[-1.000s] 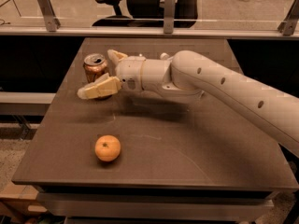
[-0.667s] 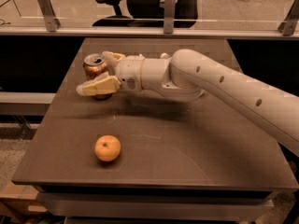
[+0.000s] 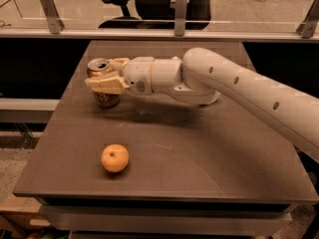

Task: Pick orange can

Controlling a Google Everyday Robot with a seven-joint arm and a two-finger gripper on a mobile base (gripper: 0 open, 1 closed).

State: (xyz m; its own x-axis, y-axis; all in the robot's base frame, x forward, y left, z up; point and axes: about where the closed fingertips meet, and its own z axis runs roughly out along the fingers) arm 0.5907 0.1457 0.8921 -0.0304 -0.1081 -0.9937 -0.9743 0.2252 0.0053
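One upright orange can [image 3: 99, 67] at the table's [image 3: 199, 148] far left, between the closing jaws.

Orange fruit [image 3: 115, 158] on dark table [image 3: 199, 173]

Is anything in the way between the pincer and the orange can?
Nothing visible is. The pincer is right at the orange can. The orange fruit lies apart from both, nearer the table's front edge.
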